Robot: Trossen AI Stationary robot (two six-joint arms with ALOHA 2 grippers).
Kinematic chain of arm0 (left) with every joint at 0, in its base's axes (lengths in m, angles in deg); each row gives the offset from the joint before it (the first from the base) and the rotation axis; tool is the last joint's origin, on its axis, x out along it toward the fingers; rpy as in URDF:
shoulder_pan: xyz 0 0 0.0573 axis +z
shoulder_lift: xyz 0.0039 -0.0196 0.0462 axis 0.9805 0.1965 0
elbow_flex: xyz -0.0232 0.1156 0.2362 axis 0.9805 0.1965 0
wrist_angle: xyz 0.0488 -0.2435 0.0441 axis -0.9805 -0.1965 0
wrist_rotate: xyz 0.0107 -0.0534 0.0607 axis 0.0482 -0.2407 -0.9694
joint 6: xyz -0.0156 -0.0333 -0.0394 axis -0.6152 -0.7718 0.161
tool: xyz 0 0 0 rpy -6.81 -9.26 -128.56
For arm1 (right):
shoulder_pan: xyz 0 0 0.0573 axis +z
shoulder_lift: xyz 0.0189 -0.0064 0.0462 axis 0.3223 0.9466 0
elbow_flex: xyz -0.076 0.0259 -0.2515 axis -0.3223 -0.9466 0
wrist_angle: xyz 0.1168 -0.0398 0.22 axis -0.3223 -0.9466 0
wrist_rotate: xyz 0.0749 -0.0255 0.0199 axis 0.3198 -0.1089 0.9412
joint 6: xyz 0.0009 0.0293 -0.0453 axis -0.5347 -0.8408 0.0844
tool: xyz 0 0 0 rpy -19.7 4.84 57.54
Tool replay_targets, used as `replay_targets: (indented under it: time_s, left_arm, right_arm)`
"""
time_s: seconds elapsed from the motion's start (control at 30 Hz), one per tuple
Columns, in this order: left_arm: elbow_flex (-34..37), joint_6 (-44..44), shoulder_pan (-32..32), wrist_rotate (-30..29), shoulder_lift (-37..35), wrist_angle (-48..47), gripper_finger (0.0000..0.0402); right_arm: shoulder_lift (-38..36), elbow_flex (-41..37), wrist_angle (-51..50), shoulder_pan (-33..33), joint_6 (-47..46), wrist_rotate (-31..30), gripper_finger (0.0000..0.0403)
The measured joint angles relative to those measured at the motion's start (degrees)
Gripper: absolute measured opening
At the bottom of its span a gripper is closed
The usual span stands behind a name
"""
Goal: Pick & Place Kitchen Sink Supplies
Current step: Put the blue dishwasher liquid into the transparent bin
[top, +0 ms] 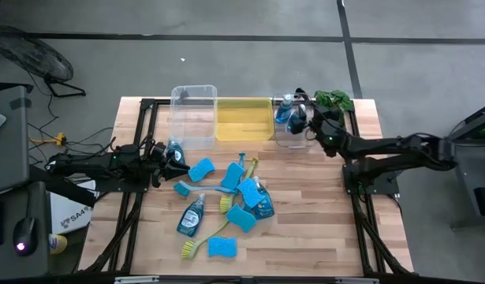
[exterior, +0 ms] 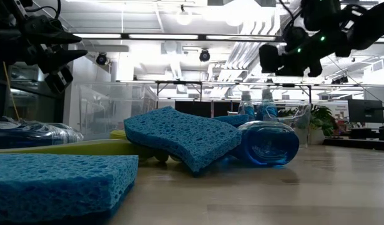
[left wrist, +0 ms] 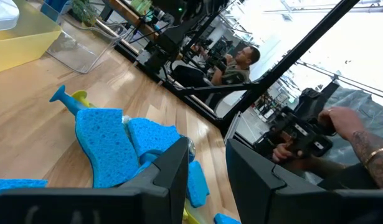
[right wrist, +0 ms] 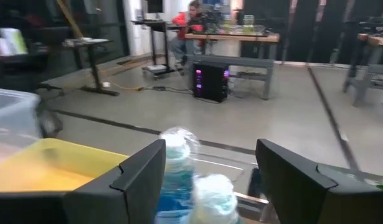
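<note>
Several blue sponges [top: 201, 170], soap bottles [top: 191, 217] and dish brushes [top: 203, 241] lie in a loose pile at the table's middle. One more soap bottle [top: 175, 148] lies on the wood at the pile's left. My left gripper [top: 181, 162] hovers open above that bottle, raised off the table [exterior: 59, 65], with nothing between its fingers [left wrist: 207, 165]. My right gripper [top: 299, 118] hangs open over the small clear bin [top: 293, 140] at the far right. Two soap bottles [right wrist: 179, 174] stand upright in that bin, below its spread fingers.
A large clear bin [top: 193, 114] and a yellow bin [top: 244, 118] stand side by side at the far edge. A green plant [top: 334, 100] sits at the far right corner. Bare wood lies near the table's near right. People sit in the room beyond.
</note>
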Motion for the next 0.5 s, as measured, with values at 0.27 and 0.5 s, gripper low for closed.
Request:
replay_targets:
  time_s: [0.27, 0.5]
  left_arm:
    - [0.00, 0.01, -0.01, 0.00, -0.01, 0.00, 0.0105]
    - [0.00, 0.02, 0.01, -0.01, 0.01, 0.00, 0.0105]
  right_arm:
    - [-6.88, 0.00, -2.71, 6.83, 0.02, 7.70, 0.0244]
    - [-8.97, 0.00, -3.53, 13.83, 4.26, 14.15, 0.0244]
